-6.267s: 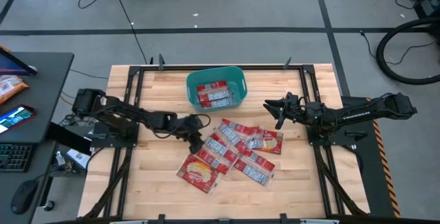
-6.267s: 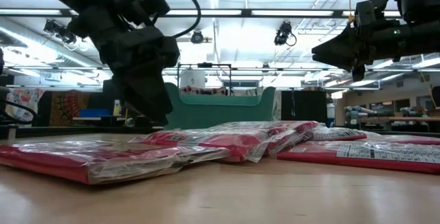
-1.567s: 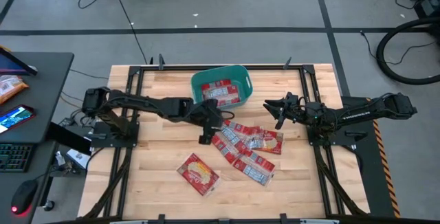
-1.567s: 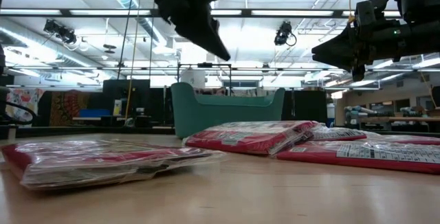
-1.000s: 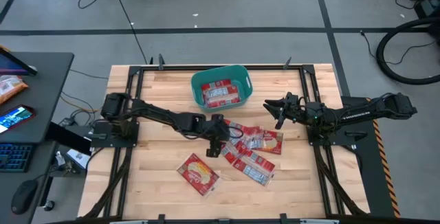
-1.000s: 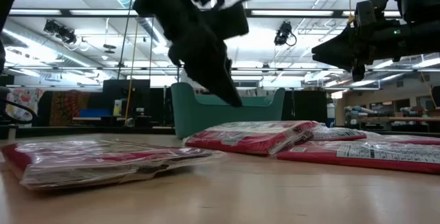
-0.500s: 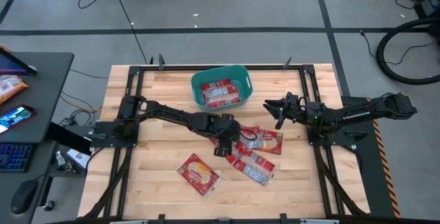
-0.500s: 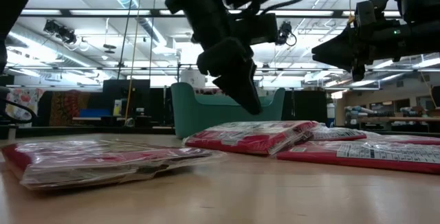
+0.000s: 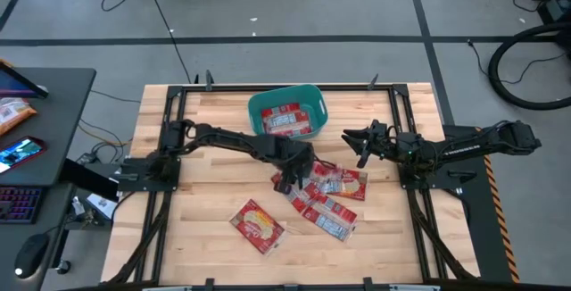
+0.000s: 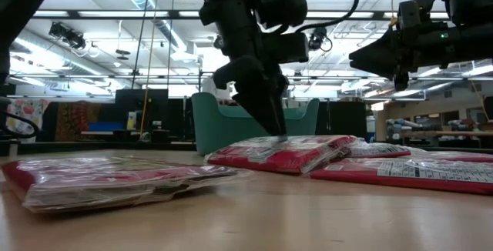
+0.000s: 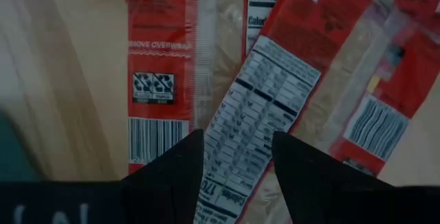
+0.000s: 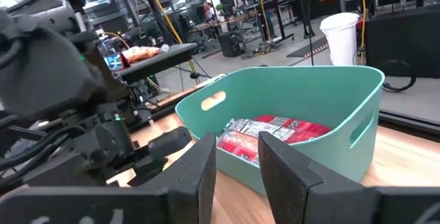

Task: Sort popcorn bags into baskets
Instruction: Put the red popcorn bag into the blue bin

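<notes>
Several red popcorn bags [image 9: 330, 193] lie overlapping in a pile right of the table's middle. One more bag [image 9: 257, 224] lies alone nearer the front edge. The teal basket [image 9: 252, 111] stands at the far middle with bags [image 12: 275, 131] lying flat inside. My left gripper [image 9: 287, 181] is open and slants down over the pile's left end. Its fingers stand on either side of a bag's nutrition panel [image 11: 268, 86]. My right gripper [image 9: 355, 144] waits open, level, above the table right of the pile. My left gripper comes slanting down from above at the left end of the top bag [image 10: 285, 147]. In the low view its fingertips [image 10: 276, 130] stand right at the bag's upper face. I cannot tell whether they touch it.
Black frame rails [image 9: 169, 148] run along the table's left, right and far sides. A desk [image 9: 45, 148] with a keyboard, a phone and an orange packet [image 9: 13, 112] stands left of the table. Bare wood [image 9: 205, 211] shows at the near left.
My left gripper has moved toward the table's right edge, over the pile's left end, while rolling about its wrist. It has stayed open. One bag has gone from the pile into the basket.
</notes>
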`<action>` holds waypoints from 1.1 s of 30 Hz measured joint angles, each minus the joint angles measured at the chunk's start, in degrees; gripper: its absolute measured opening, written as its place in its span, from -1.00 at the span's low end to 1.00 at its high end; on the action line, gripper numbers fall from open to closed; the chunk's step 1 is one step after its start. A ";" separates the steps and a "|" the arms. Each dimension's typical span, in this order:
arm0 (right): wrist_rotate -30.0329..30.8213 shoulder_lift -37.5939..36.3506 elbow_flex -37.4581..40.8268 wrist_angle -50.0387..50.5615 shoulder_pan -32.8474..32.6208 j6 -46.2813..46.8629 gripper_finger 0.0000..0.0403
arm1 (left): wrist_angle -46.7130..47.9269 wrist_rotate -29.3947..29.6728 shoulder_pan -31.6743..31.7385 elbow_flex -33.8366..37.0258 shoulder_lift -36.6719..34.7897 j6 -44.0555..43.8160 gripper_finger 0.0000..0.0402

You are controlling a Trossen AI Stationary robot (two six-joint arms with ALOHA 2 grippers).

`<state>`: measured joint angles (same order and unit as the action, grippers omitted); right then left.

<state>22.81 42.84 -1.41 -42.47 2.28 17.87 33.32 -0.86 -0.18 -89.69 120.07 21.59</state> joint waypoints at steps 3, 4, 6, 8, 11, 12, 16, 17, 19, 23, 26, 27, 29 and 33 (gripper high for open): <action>0.00 0.01 0.00 -0.13 -0.01 0.00 -0.43 | -0.04 -0.30 0.14 0.02 0.00 2.23 -0.12; 0.01 0.01 0.00 -0.10 -0.01 0.00 -0.43 | -0.01 -0.35 0.12 0.02 0.00 3.30 -0.12; 0.00 0.01 0.00 -0.12 -0.01 0.00 -0.43 | 0.02 -0.44 0.06 0.02 0.00 5.82 -0.12; 0.00 0.01 0.00 -0.12 0.00 0.00 -0.43 | -0.11 -0.47 -0.07 0.02 0.00 7.75 -0.12; 0.00 0.01 0.00 -0.12 -0.02 0.00 -0.43 | -0.25 -0.47 -0.04 0.02 0.00 8.64 -0.12; 0.00 0.01 0.00 -0.12 -0.02 0.00 -0.43 | -0.27 -0.46 0.08 0.02 0.00 8.63 -0.12; 0.00 0.01 0.00 -0.12 -0.01 0.00 -0.43 | -0.51 -0.44 0.56 0.02 0.00 8.59 -0.12; 0.00 0.01 0.00 -0.12 0.00 0.00 -0.43 | -0.79 -0.43 0.73 0.02 0.00 8.63 -0.12; 0.00 0.01 0.00 -0.12 -0.01 0.00 -0.43 | -1.42 -0.42 0.90 0.02 0.00 8.63 -0.12; 0.00 0.01 0.00 -0.13 0.00 0.00 -0.43 | -3.12 -0.53 1.03 0.03 1.13 7.35 -0.12; 0.00 0.01 0.00 -0.23 0.00 0.00 -0.43 | -2.58 -0.82 0.87 0.00 2.66 6.46 -0.12; 0.00 0.01 0.00 -0.41 0.00 0.00 -0.43 | -2.11 -0.79 0.74 0.00 2.86 6.44 -0.12; 0.00 0.06 0.00 -0.53 0.00 0.00 -0.43 | -1.94 -0.71 0.63 -0.15 3.54 6.48 -0.12; 0.00 0.21 0.00 -0.34 -0.02 0.00 -0.43 | -1.31 -0.66 0.61 -0.15 3.57 7.37 -0.17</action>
<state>22.81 43.05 -1.41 -42.81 2.26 17.87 32.00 -1.51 0.43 -89.84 123.63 28.96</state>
